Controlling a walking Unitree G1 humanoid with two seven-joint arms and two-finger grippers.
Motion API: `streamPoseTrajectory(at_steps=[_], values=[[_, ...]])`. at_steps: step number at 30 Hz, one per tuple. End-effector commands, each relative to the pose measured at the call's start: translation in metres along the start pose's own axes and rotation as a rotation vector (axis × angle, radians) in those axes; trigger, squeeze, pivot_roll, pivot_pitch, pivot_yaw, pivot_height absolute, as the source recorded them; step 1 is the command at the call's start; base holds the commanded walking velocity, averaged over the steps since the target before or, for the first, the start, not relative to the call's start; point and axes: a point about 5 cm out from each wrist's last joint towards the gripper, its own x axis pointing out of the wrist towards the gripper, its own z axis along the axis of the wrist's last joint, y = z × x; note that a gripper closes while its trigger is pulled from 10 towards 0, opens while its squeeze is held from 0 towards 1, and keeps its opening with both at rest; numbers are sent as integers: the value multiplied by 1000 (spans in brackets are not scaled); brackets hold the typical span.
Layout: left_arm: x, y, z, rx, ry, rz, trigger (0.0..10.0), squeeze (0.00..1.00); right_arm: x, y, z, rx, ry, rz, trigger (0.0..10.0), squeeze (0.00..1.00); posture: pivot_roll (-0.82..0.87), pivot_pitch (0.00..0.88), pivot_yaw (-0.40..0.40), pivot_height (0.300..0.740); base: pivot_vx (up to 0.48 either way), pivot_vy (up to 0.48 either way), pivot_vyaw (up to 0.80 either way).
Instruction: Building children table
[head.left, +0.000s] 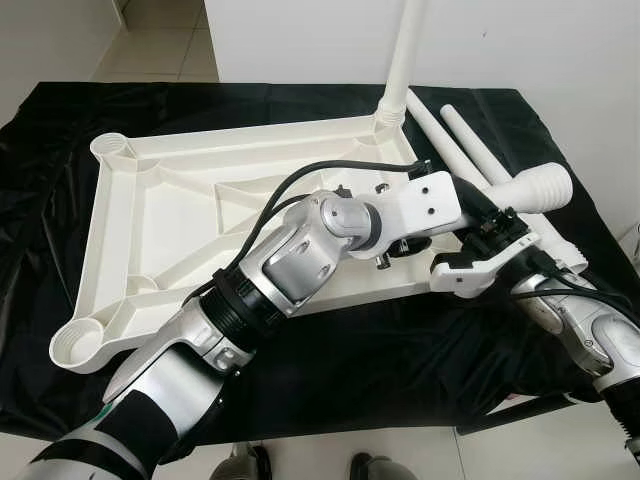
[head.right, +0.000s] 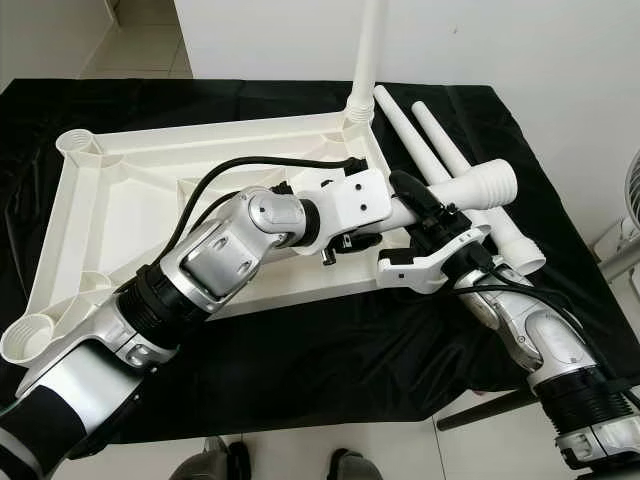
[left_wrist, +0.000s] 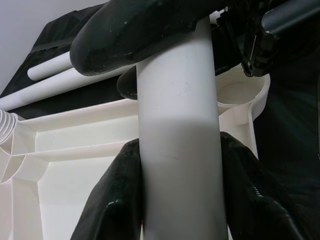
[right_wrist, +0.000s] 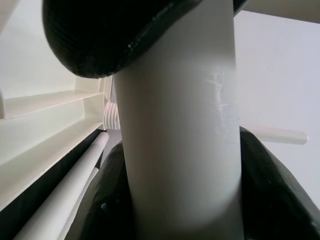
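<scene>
You've got one leg (head.left: 404, 60) standing screwed into the upturned tabletop's (head.left: 150, 210) far corner, both grippers—left (head.left: 455, 205), right (head.left: 490, 235)—clamped with closed fingers on a second leg (head.left: 535, 188) near its empty socket—two more legs (head.left: 455, 140) lie waiting on the desk (head.left: 60, 110).

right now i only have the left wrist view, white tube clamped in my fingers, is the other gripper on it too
observer: yes, the right gripper is clamped on the same table leg, close beside the left gripper.
operator: where does its screw end point
observer: the threaded end sticks out to the robot's right over the black cloth, in no socket.
operator: any leg fitted yet
observer: one. The upright leg stands in the far right corner of the table top.
</scene>
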Motion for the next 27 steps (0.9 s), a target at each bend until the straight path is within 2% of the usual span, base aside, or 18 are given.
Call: streamPoseTrajectory(at_steps=[1, 2, 3, 4, 5, 6, 7, 8, 9, 15, 16, 17, 18, 19, 20, 22, 27], values=[[1, -4, 8, 49, -30, -26, 10000, 0, -4, 4, -5, -22, 7, 36, 0, 0, 7, 155, 8, 740, 0, 0, 0], [1, -3, 7, 44, -28, -24, 10000, 180, -4, 5, -7, -36, 14, 37, 0, 0, 7, 156, 8, 740, 0, 0, 0], [0, -2, 5, 34, -25, -20, 10000, 706, -4, 5, -9, -51, 20, 36, 0, 0, 7, 156, 8, 740, 0, 0, 0], [0, -2, 5, 34, -25, -20, 10000, 706, -4, 5, -9, -51, 20, 36, 0, 0, 7, 156, 8, 740, 0, 0, 0], [-1, 2, 4, 7, -30, -5, 10000, 1000, -4, 6, -10, -64, 33, 37, 588, 0, 14, 157, 9, 740, 0, 0, 0], [-1, 2, 4, 7, -30, -5, 10000, 1000, -4, 6, -10, -64, 33, 37, 588, 0, 14, 157, 9, 740, 0, 0, 0], [-2, 4, 4, -4, -36, 3, 10000, 1000, -4, 7, -11, -66, 42, 35, 4353, 0, 14, 157, 9, 740, 0, 0, 0], [-2, 4, 4, -4, -36, 3, 10000, 1000, -4, 7, -11, -66, 42, 35, 4353, 0, 14, 157, 9, 740, 0, 0, 0], [-4, 5, 7, -16, -50, 7, 10000, 1000, -4, 7, -11, -51, 52, 33, 10000, 0, 14, 157, 9, 740, 0, 0, 0], [-10, -1, 17, -17, -94, -63, 10000, 1000, -4, 10, -12, 10, 112, 18, 10000, 0, 19, 157, 10, 740, 0, 0, 0], [-11, -1, 18, -13, -99, -65, 10000, 0, -4, 10, -13, 35, 133, 12, 10000, 0, 19, 158, 9, 740, 0, 0, 0], [-14, 2, 20, -25, -113, -52, 10000, 0, -5, 12, -15, 73, 166, 6, 10000, 0, 20, 158, 8, 740, 0, 0, 0], [-14, 2, 20, -25, -113, -52, 10000, 0, -5, 12, -15, 73, 166, 6, 10000, 0, 20, 158, 8, 740, 0, 0, 0], [-19, 7, 23, -58, -139, -31, 10000, 0, -6, 13, -16, 117, 208, -2, 10000, 0, 22, 158, 7, 740, 0, 0, 0], [-19, 7, 23, -58, -139, -31, 10000, 0, -6, 13, -16, 117, 208, -2, 10000, 0, 22, 158, 7, 740, 0, 0, 0], [-27, 16, 30, -131, -199, 8, 10000, 0, -8, 17, -18, 197, 283, -15, 10000, 0, 22, 159, 7, 740, 0, 0, 0], [-33, 22, 35, -198, -267, 54, 10000, 0, -9, 21, -17, 269, 331, -10, 10000, 0, 20, 156, 5, 740, 0, 0, 0]])
